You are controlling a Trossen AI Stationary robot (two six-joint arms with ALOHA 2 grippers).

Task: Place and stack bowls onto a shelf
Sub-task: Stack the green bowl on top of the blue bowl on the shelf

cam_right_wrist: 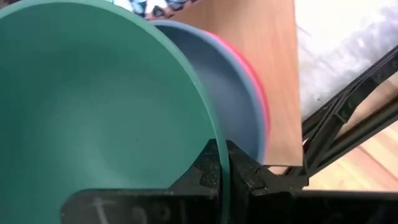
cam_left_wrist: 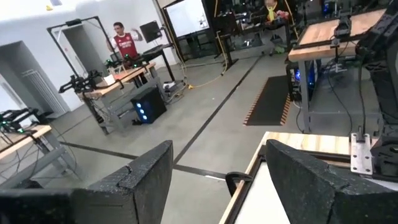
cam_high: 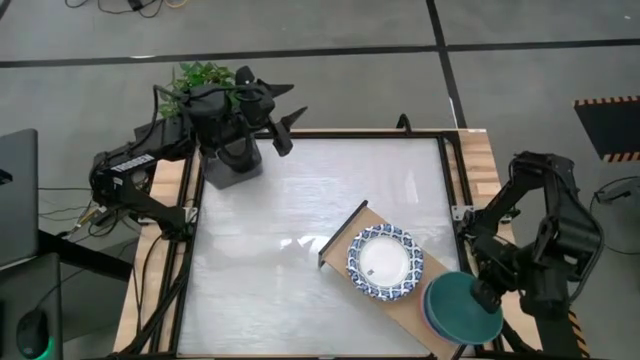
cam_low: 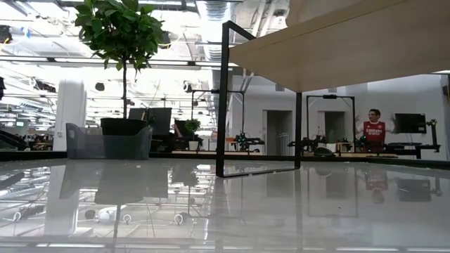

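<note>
Task looks near finish: white blue-rimmed patterned bowl stack sits mid light-wood shelf. Right end effector clenched on dark green bowl rim, over slate blue bowl and red bowl at shelf end, table's near right corner. Left end effector released, idle by far left corner.

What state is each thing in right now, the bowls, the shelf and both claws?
Green bowl: gripped at its rim by the right claw, over the stack.
Blue bowl: stacked on the shelf, under the green one.
Red or pink bowl: below the blue one, only its edge showing.
Patterned white bowl: upright on the shelf.
Shelf: standing on the table.
Right claw: shut on the green bowl.
Left claw: open, empty, near the plant.
</note>
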